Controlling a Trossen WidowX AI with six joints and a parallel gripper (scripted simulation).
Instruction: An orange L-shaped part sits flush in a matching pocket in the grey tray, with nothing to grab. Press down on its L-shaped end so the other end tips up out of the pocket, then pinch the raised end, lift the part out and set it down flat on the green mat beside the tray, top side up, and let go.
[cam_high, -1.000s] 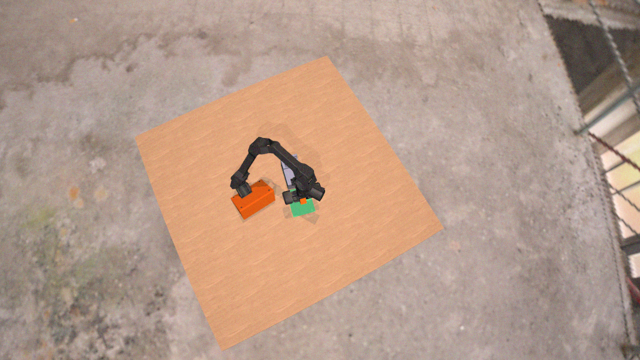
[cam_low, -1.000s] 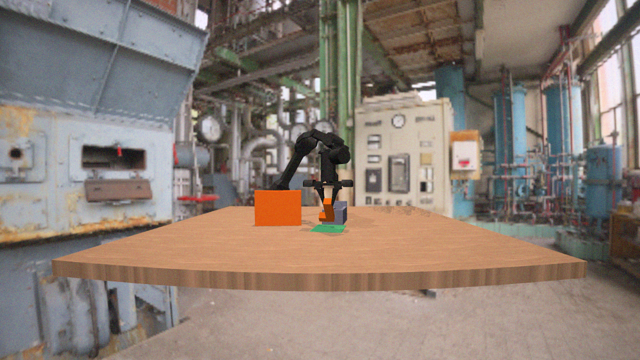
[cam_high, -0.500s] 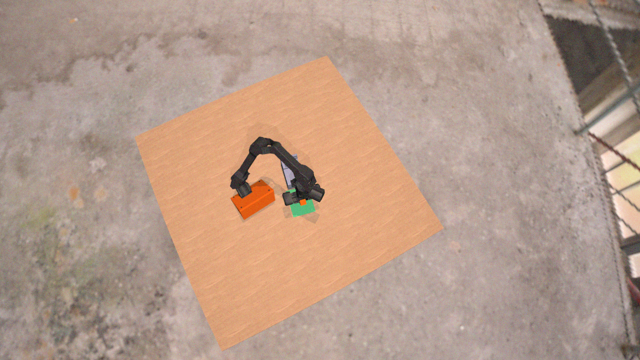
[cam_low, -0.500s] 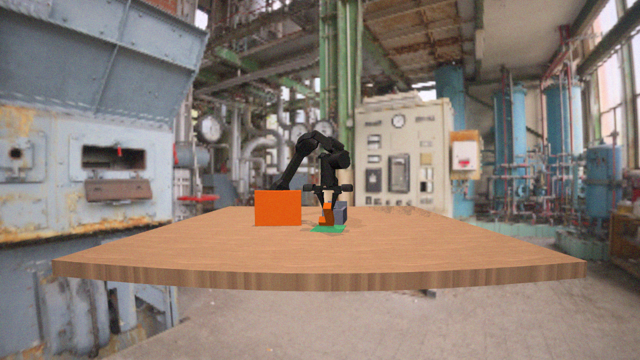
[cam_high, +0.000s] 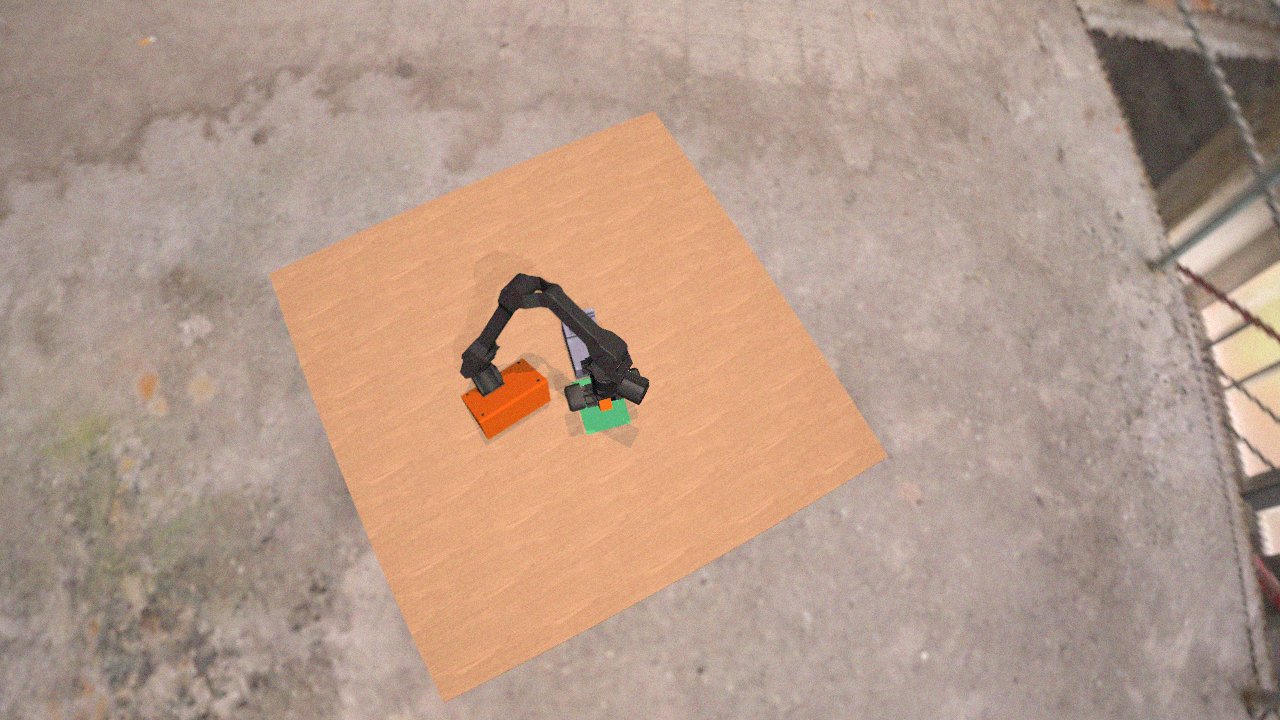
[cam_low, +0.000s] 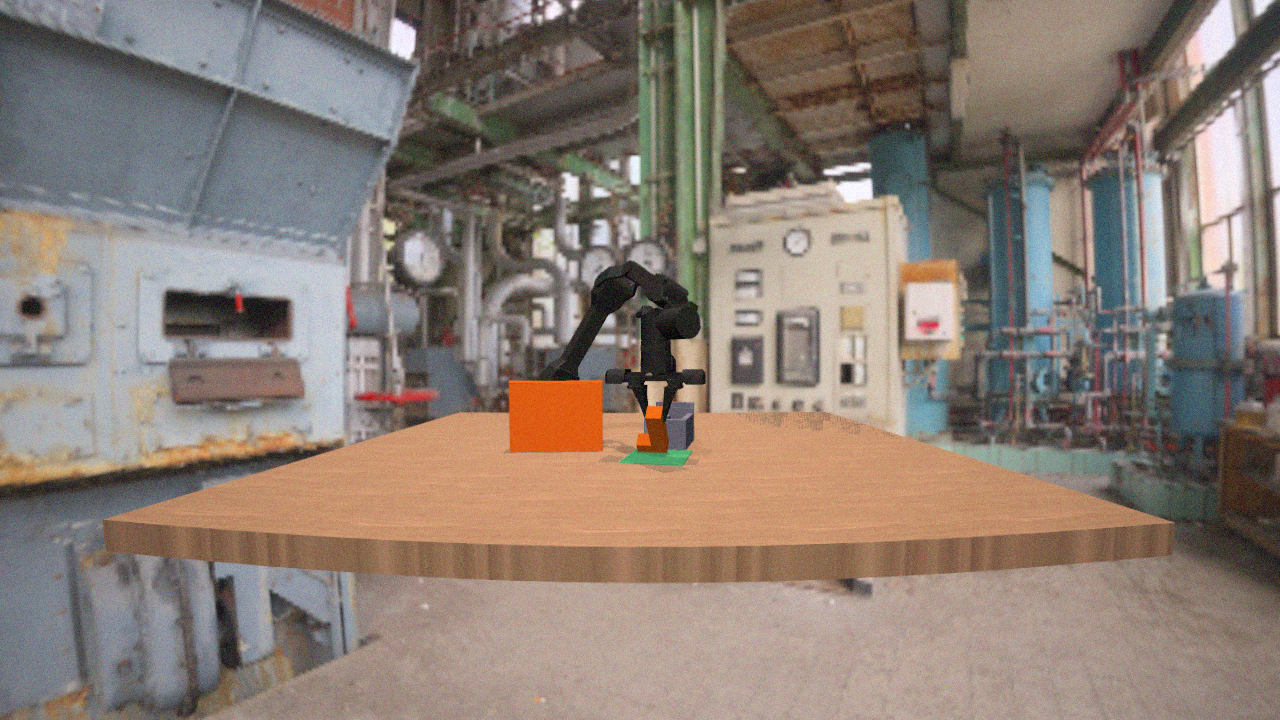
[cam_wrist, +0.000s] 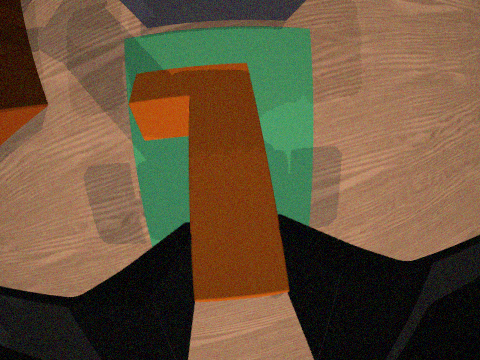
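The orange L-shaped part (cam_high: 605, 404) (cam_low: 657, 429) (cam_wrist: 225, 150) is out of the grey tray (cam_high: 575, 349) (cam_low: 684, 425) (cam_wrist: 225, 10) and over the green mat (cam_high: 608, 420) (cam_low: 657, 459) (cam_wrist: 285, 50). My gripper (cam_low: 655, 413) (cam_wrist: 233, 229) is shut on the straight end of the part, one finger on each side. In the exterior view the part is steeply tilted, with its L-shaped end low at the mat and the pinched end higher. Whether the low end touches the mat, I cannot tell. The arm hides part of the tray in the top view.
The orange box (cam_high: 505, 398) (cam_low: 554, 416) (cam_wrist: 15, 60) under the arm's base stands left of the mat. The tray stands just behind the mat, close to its far edge. Both are on the wooden table (cam_high: 537, 537) (cam_low: 805, 501) (cam_wrist: 395, 150).
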